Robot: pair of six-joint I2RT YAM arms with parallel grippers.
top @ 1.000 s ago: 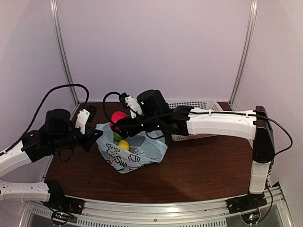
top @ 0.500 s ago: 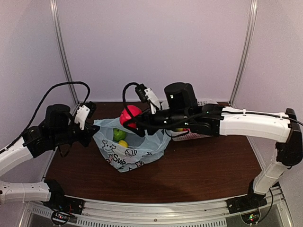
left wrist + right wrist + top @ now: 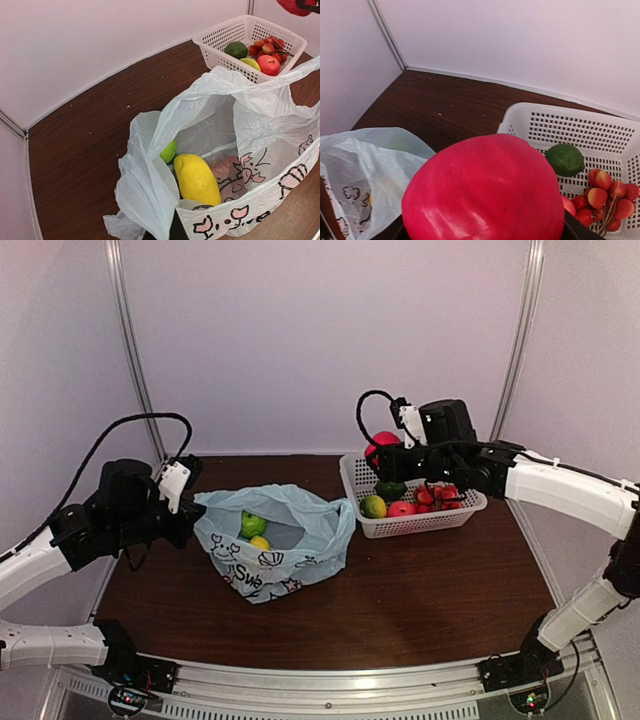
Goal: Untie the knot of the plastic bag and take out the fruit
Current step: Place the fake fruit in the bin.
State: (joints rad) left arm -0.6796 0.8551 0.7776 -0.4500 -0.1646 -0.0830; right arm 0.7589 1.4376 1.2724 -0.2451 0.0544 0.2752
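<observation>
Fruit first, top view: a red-pink fruit (image 3: 384, 438) hangs over the left end of the white basket (image 3: 418, 530), the right gripper (image 3: 388, 451) clamped round it on a long, level arm; dropped from this height it may bounce out. The left arm is bent low, the left gripper (image 3: 191, 524) pinched shut on the left edge of the plastic bag (image 3: 295, 562), which sits left of centre. Left wrist: a yellow fruit (image 3: 196, 179) and a green fruit (image 3: 169, 151) lie in the open bag; a slipped pinch would collapse its mouth. Right wrist: the red-pink fruit fills the foreground.
</observation>
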